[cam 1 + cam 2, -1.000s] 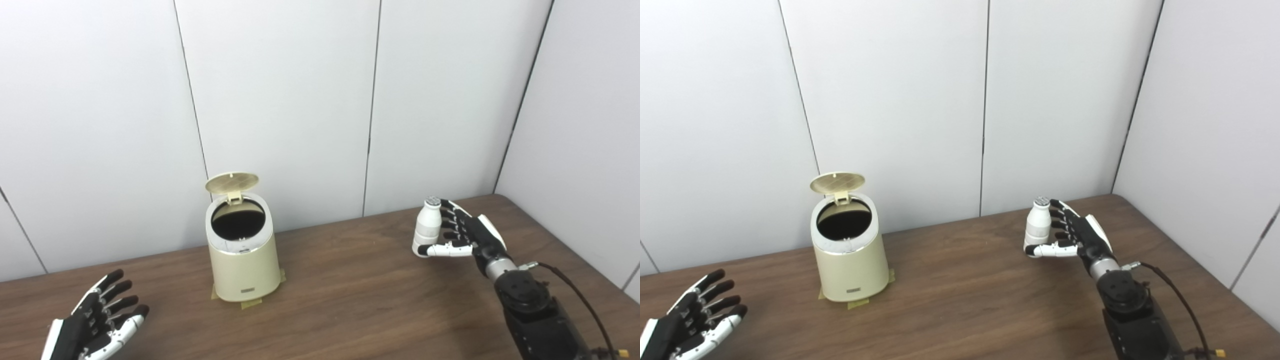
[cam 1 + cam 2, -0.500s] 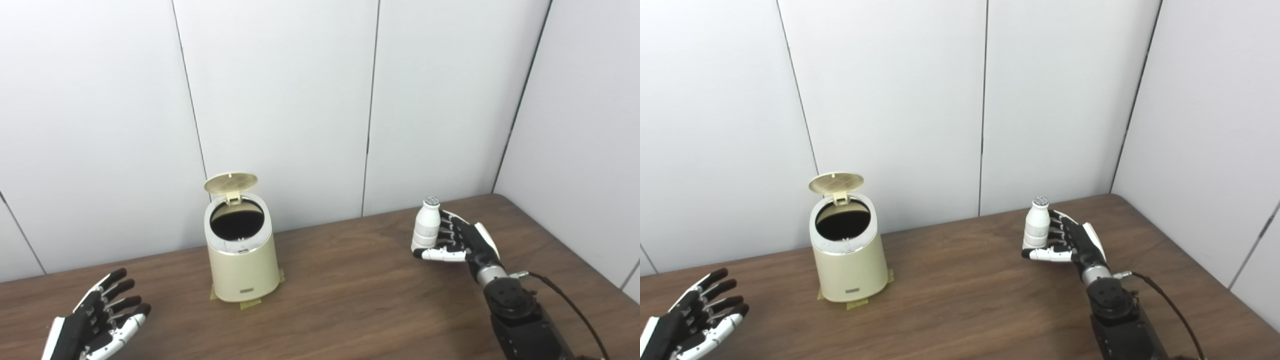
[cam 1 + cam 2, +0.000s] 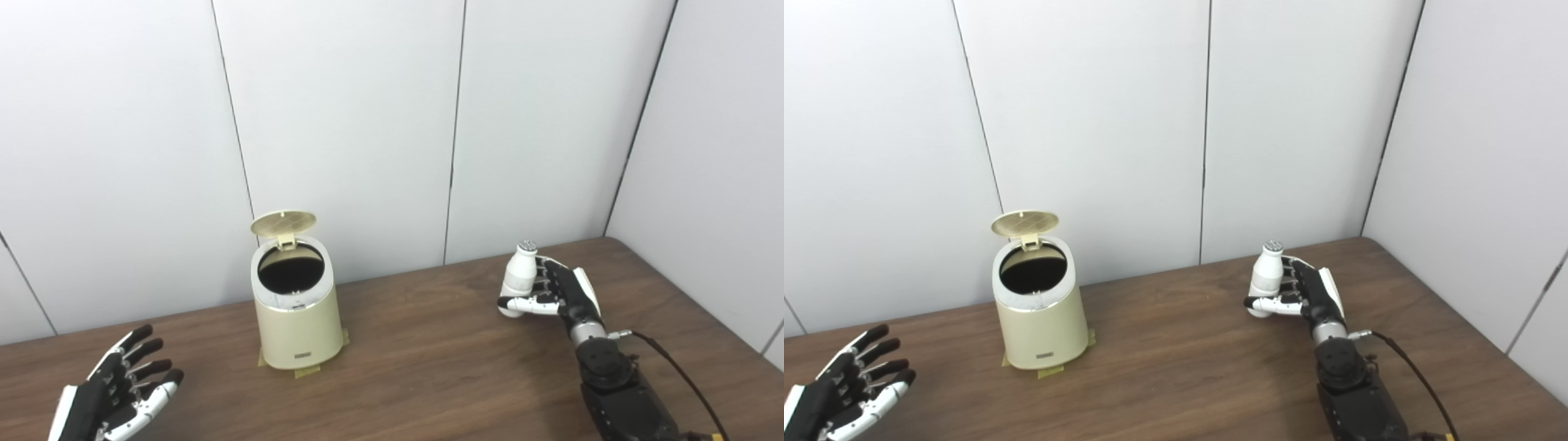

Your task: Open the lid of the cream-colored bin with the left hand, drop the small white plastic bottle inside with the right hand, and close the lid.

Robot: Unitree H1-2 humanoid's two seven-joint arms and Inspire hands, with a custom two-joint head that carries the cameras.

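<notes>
We see a cream-colored round plastic bin (image 3: 298,318) standing on the dark brown wooden surface (image 3: 429,367), near the white panelled wall (image 3: 343,122). Its round hinged lid (image 3: 283,223) is tipped up at the back, leaving the dark opening uncovered. Strips of yellowish tape (image 3: 306,371) show at the bin's foot.

Well to the right of the bin, our right hand (image 3: 560,293) holds the small white plastic bottle (image 3: 516,278). Its fingers (image 3: 542,285) are wrapped around the bottle's body from the right side and the thumb crosses low in front. The bottle leans slightly to the right, cap uppermost, its base low over the surface; we cannot tell whether it touches. A dark cable (image 3: 674,373) trails from the right wrist.

Our left hand (image 3: 113,395) sits at the lower left, well apart from the bin, palm facing inward, its fingers (image 3: 138,352) spread apart and holding nothing.
</notes>
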